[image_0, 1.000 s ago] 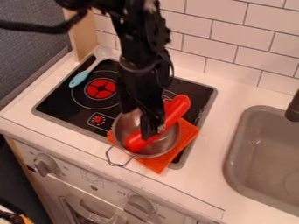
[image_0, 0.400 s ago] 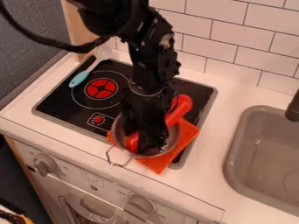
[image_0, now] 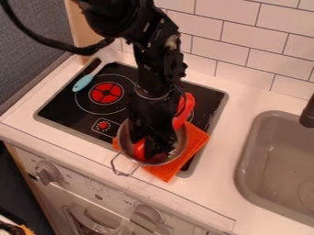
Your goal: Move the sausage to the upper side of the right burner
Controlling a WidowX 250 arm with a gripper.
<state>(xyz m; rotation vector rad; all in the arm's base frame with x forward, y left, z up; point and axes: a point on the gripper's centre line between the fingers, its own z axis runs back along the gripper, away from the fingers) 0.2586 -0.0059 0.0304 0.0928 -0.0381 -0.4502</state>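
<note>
While my jaws are down in the pot (image_0: 125, 138), at the middle of the sausage (image_0: 186, 102), I cannot tell whether they are open or closed on it. The sausage slants across, its far end rising past the far right rim, so I should grip it squarely, lift until the near end clears the metal, carry it to the far side of the right burner (image_0: 193, 113) and lower it gently, as it may roll. My arm (image_0: 154, 78) hides the sausage's middle and most of that burner.
</note>
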